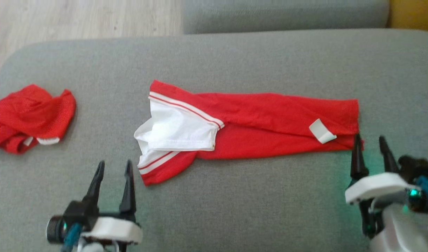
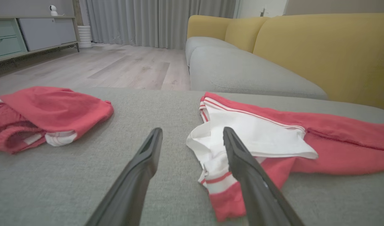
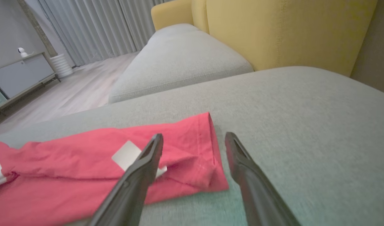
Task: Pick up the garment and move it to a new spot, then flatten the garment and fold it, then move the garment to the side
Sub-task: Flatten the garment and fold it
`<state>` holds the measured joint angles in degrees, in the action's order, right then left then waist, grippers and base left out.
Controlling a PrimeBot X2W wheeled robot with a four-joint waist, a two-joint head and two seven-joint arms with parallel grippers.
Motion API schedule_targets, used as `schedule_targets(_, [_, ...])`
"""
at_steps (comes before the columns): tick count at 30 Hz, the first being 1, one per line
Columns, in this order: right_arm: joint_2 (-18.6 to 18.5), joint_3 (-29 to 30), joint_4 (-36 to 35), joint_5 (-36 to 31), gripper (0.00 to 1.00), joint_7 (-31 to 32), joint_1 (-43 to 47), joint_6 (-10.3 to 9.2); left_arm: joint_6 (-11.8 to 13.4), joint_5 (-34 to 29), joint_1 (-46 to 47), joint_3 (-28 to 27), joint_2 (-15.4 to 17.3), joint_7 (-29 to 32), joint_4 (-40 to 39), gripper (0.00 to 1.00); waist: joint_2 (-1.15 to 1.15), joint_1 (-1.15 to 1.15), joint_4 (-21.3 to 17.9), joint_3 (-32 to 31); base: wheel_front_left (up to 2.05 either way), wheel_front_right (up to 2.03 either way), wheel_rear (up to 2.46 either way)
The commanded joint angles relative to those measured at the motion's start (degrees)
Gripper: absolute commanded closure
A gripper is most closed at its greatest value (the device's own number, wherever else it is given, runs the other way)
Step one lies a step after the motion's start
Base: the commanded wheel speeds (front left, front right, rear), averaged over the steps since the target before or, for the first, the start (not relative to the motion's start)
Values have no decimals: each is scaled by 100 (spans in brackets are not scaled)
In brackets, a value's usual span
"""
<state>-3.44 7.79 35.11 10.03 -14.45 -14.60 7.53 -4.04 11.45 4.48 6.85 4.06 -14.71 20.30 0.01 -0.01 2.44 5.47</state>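
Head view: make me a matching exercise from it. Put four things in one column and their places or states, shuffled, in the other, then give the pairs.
Things
1. long red garment
2. crumpled red garment
3. white label
4. left gripper

Places or states
A. bunched at the left edge of the grey cushion
B. open and empty, just short of the long garment's white end
C. lying lengthwise across the middle
D. on red cloth near its right end

Pairs: 1-C, 2-A, 3-D, 4-B
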Motion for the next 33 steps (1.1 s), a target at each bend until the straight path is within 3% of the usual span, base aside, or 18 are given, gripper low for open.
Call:
schedule_targets(1, [36,-146,-98,5,0,-54,-55,-4,47,-111,37,-332,-18,-29,-159,0,-1,1,-41,-162,0,0,0])
schedule_targets(10, [54,-385,56,213,0,-54,170,-4,-43,-249,-400,-443,-109,-29,-38,0,-1,1,-100,-301,0,0,0])
schedule_targets(17, [52,-188,333,7,0,-55,-547,-4,-116,-112,-119,-117,-116,-29,29,0,-1,1,28,222,0,0,0])
schedule_targets(23, [-64,266,1199,-469,0,-55,-1230,-4,-168,-70,115,73,-117,-29,160,0,-1,1,223,573,0,0,0])
schedule_targets(25, [-132,605,1804,-704,0,-52,-1403,-4,-186,-54,190,109,-117,-29,205,0,-1,1,304,662,0,0,0])
schedule_targets(31, [-122,1115,2679,-971,0,-52,-1513,-4,-214,-55,213,72,-118,-29,231,0,-1,1,324,705,0,0,0])
schedule_targets(33, [-67,1096,2869,-902,99,-53,-1537,-4,-217,-69,202,40,-118,-29,239,0,-1,1,284,665,0,0,0])
